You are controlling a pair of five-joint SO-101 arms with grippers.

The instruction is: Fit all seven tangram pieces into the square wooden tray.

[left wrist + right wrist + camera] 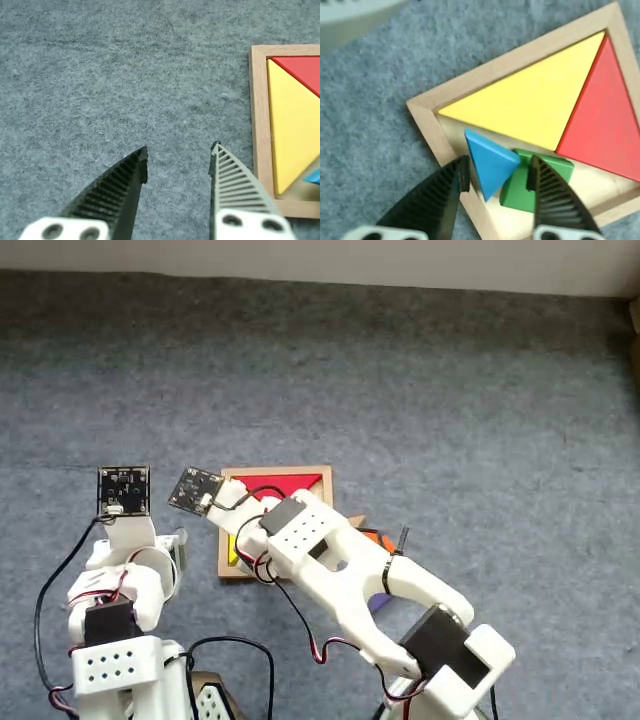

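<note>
The square wooden tray (427, 125) lies on the grey felt-covered desk (450, 390) and is partly filled. A large yellow wooden triangle (530, 100) and a large red wooden triangle (605, 115) lie flat inside it, meeting along one edge. In the free corner a small blue wooden triangle (490, 160) sits askew, with one corner riding over a green wooden block (525, 192). Neither of these two looks seated.

The right tool (498, 172) hangs over that corner with its jaws apart, one on either side of the small blue triangle. Whether they touch it I cannot tell. I judge the step in hand to be settling this piece. The next move calls for closing on it squarely, lifting it off the green block and turning it so that it drops flat and leaves the block room.

The left tool (179, 152) is also spread, with nothing between its jaws, over bare felt just beside the tray's outer rim.

The high view gives the wider layout. An orange piece (375, 537) and a purple piece (380, 602) wait outside the tray beside the right arm, which covers most of the tray from above. The right wrist view supplies the tilt of the small blue triangle. The left wrist view adds the clear gap between its own tool and the tray wall.
</note>
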